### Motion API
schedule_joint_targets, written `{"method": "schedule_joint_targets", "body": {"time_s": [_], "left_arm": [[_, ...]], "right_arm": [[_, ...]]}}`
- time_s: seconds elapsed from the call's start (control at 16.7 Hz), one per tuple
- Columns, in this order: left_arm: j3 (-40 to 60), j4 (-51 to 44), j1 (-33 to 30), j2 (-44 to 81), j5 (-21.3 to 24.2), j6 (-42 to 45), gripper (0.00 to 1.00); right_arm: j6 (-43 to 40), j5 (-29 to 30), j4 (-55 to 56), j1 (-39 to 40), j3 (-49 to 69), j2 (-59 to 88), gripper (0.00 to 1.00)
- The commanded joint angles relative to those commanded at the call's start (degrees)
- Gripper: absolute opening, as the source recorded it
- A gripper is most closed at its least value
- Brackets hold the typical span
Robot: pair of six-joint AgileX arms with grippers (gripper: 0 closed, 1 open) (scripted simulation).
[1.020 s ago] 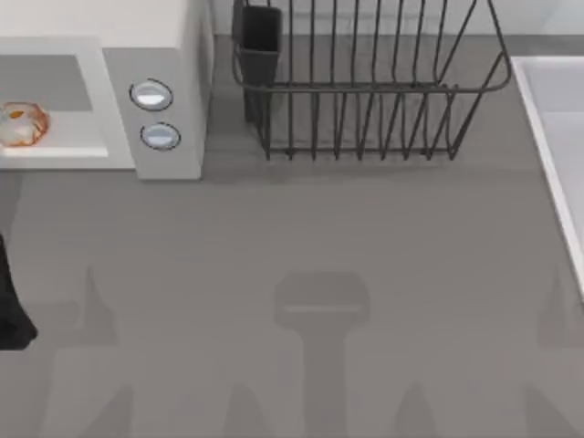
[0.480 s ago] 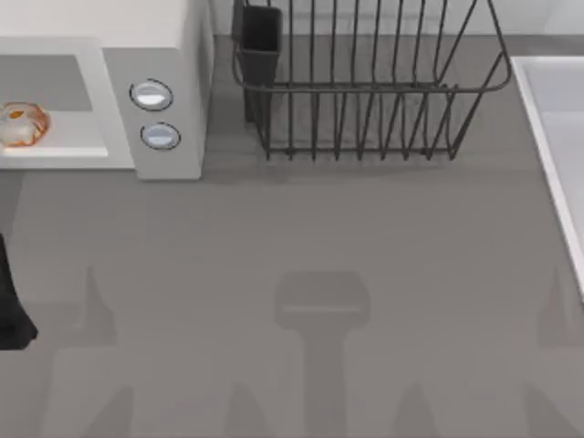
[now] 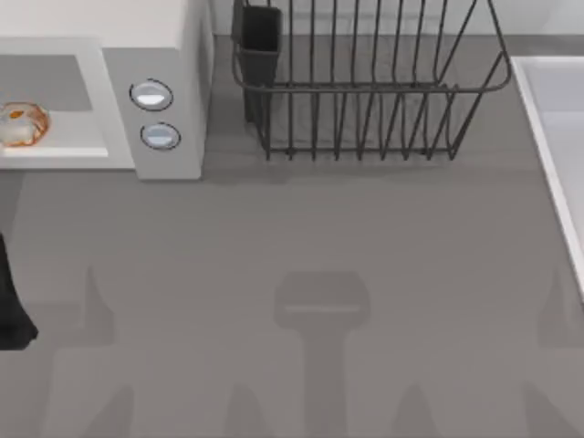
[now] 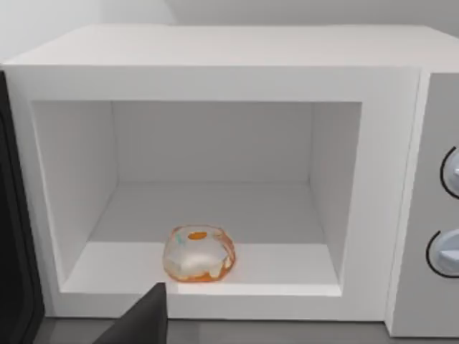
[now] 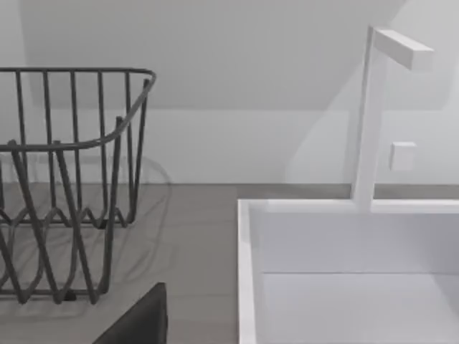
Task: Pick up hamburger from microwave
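Observation:
The white microwave stands at the table's back left, its front cavity open and two round buttons on its side panel. The hamburger, small, orange and tan with pale edges, lies on the cavity floor near the front lip. In the left wrist view the microwave is seen head on with the hamburger inside, and a dark part of my left gripper sits in front of the cavity, apart from the hamburger. A dark part of my right gripper is over the table's right side, between rack and sink.
A black wire dish rack with a dark cup stands at the back middle, also seen as the rack. A white sink with a faucet takes the right side. A black slab stands beside the cavity.

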Motion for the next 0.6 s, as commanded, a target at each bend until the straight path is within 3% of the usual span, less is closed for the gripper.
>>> {"method": "schedule_joint_targets", "body": {"time_s": [0.6], "left_arm": [[2.2,2.6,0.3,5.5,0.4,0.2,1.00]], "right_arm": [[0.0,0.0,0.0,0.0,0.0,0.0,1.00]]}}
